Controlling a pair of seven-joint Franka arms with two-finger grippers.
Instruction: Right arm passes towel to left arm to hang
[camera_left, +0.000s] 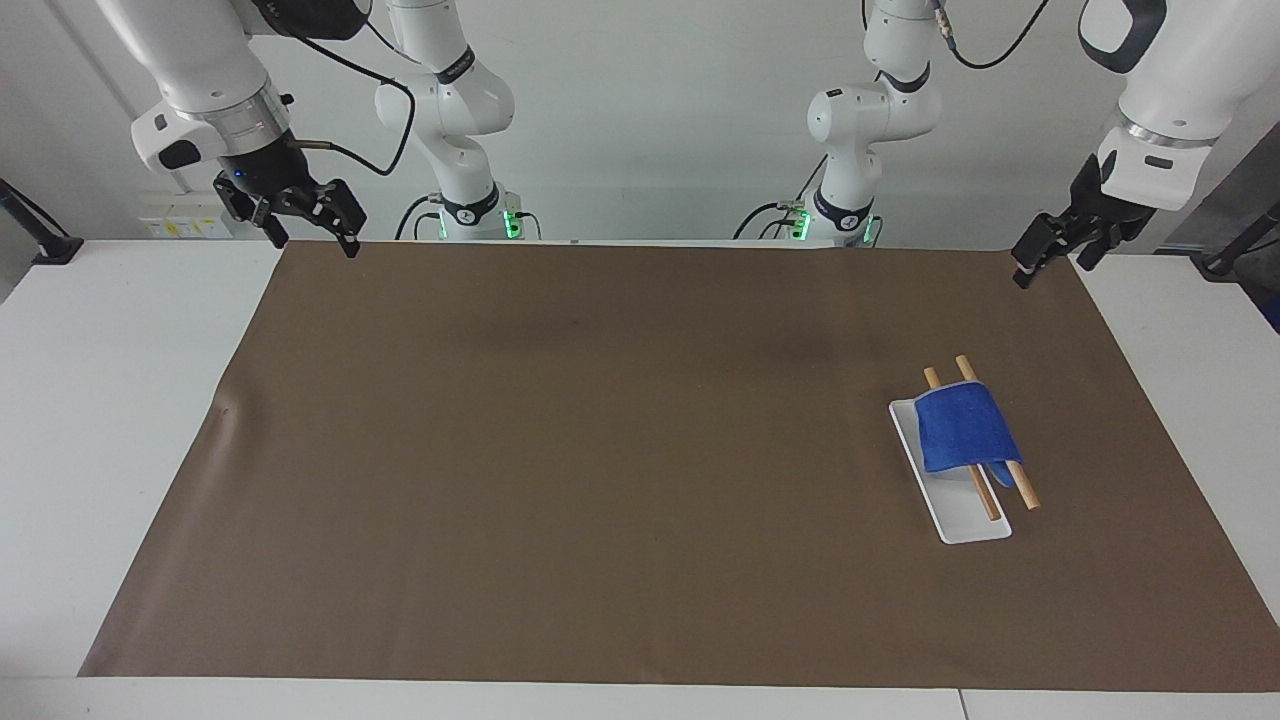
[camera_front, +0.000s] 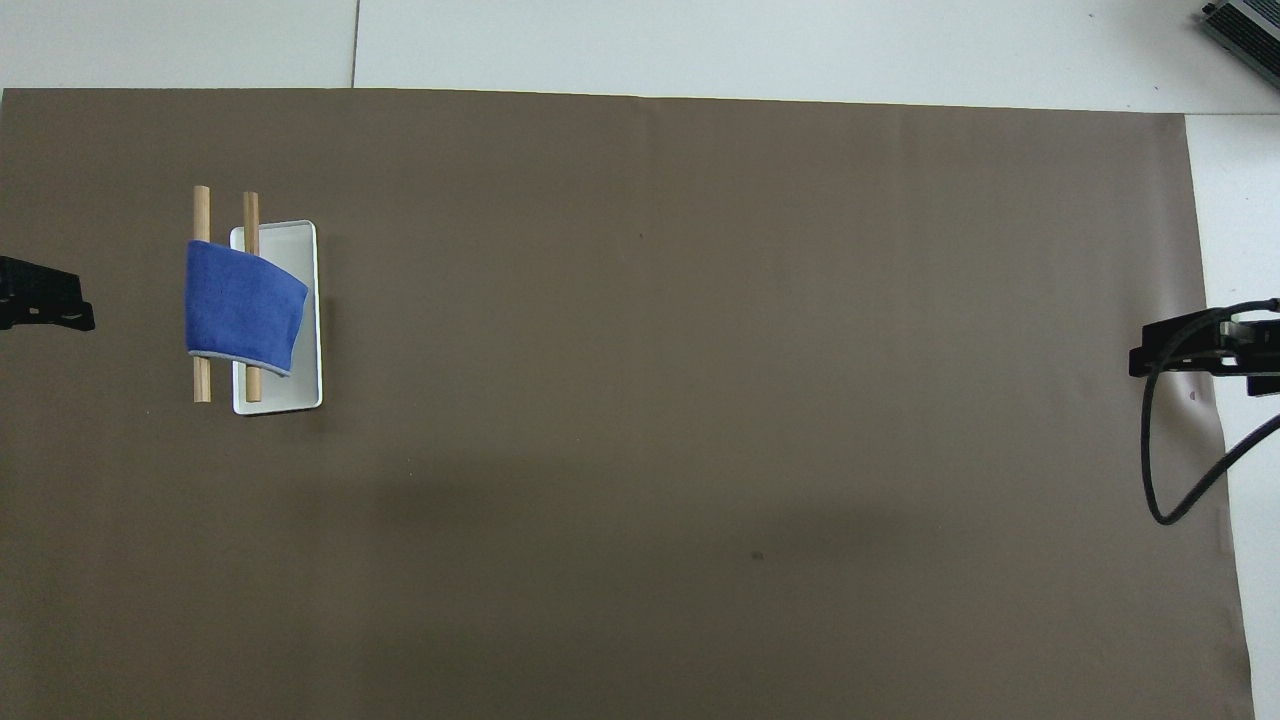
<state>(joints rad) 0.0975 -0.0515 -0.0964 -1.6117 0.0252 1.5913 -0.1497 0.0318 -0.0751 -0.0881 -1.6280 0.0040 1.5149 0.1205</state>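
The blue towel (camera_left: 962, 430) hangs draped over two wooden rods (camera_left: 1026, 492) of a small rack on a white tray base (camera_left: 968, 527), toward the left arm's end of the table. It also shows in the overhead view (camera_front: 240, 310) on the rods (camera_front: 202, 205). No gripper touches it. My left gripper (camera_left: 1050, 268) is open and empty, raised over the mat's side edge at the left arm's end; only its tip (camera_front: 45, 305) shows from overhead. My right gripper (camera_left: 312, 238) is open and empty, raised over the mat's side edge at the right arm's end (camera_front: 1190, 350).
A brown mat (camera_left: 600, 450) covers most of the white table (camera_left: 110, 400). The bases of my own two arms, with green lights (camera_left: 460, 120), stand at the robots' edge. A black cable (camera_front: 1170, 480) hangs from the right arm.
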